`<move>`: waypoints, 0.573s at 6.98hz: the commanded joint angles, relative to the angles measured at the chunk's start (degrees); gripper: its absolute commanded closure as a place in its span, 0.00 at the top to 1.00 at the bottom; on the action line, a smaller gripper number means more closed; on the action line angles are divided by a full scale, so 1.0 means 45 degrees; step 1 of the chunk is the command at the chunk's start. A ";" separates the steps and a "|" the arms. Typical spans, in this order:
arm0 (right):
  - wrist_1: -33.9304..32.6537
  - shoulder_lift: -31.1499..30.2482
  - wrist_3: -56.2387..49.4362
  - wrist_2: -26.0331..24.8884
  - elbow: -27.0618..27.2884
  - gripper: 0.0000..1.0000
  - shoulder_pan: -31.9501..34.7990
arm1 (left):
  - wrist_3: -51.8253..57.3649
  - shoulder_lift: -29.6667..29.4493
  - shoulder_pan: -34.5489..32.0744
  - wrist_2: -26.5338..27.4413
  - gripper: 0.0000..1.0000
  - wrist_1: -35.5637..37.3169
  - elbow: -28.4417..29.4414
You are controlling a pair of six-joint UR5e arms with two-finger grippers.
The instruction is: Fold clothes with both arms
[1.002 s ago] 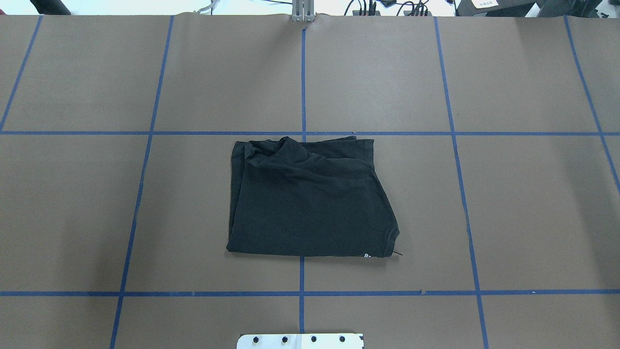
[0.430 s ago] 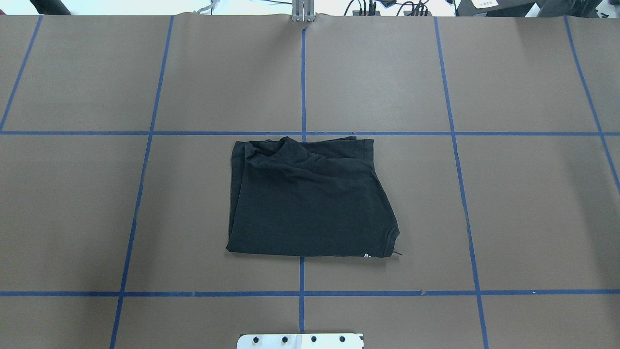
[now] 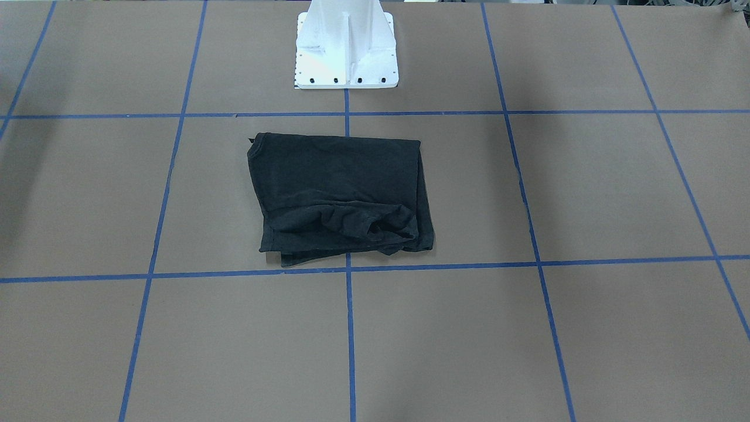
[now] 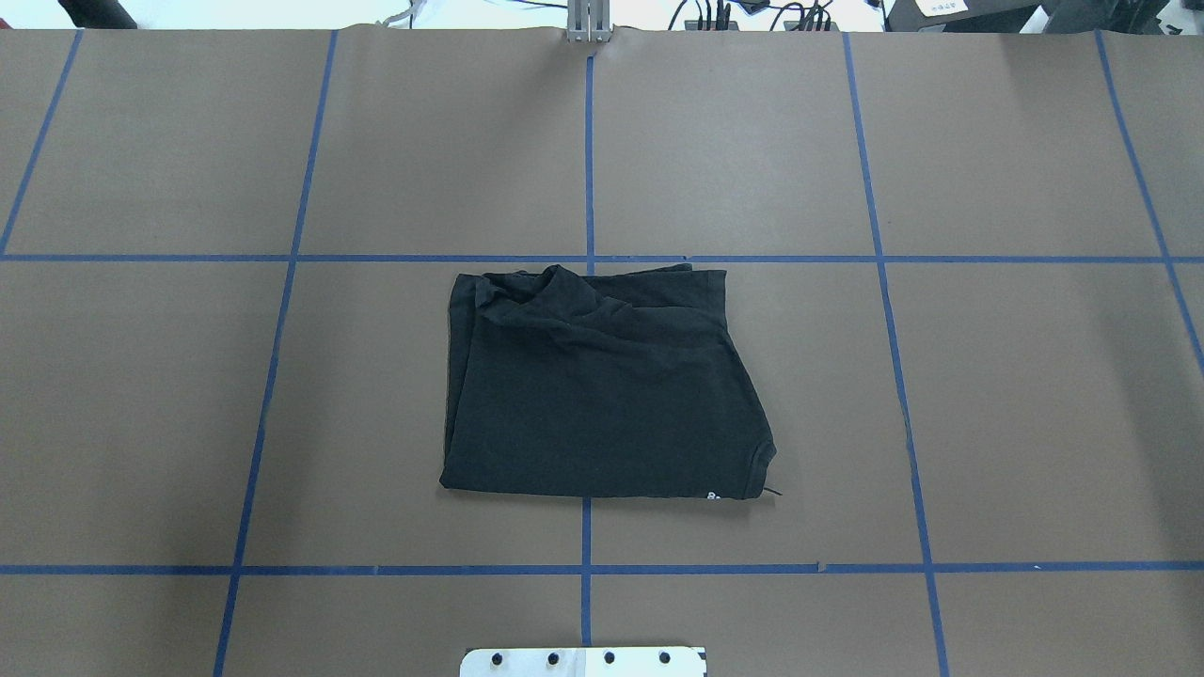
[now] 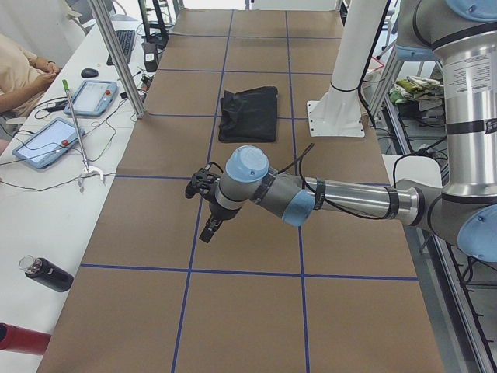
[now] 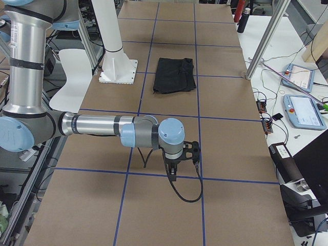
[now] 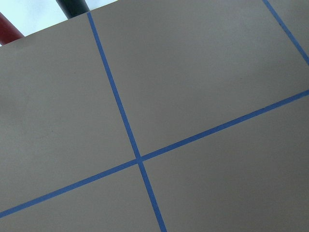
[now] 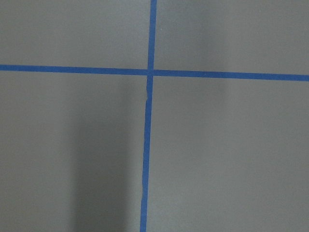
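Note:
The black T-shirt (image 4: 602,395) lies folded into a rough rectangle in the middle of the brown table, with a bunched fold along its far edge (image 3: 345,225). A bit of white print shows at its near right corner (image 4: 712,495). No arm shows in the overhead or front views. In the exterior left view my left gripper (image 5: 210,228) hangs over the table far from the shirt (image 5: 248,115). In the exterior right view my right gripper (image 6: 172,173) hangs likewise far from the shirt (image 6: 175,75). Both are open. Both wrist views show table and blue tape, and the left one also a red and a black cylinder past the table edge.
The white pedestal base (image 3: 345,53) stands behind the shirt. Blue tape lines (image 4: 588,150) grid the table. Tablets (image 5: 39,144), a bottle (image 5: 46,273) and a metal post (image 5: 116,58) are on the side bench, where a person (image 5: 19,66) sits.

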 commanded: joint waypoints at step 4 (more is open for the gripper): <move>-0.1019 -0.0008 -0.0019 -0.0425 0.1083 1.00 -0.0788 | 0.0030 0.0155 -0.0001 -0.0024 1.00 0.0016 -0.0261</move>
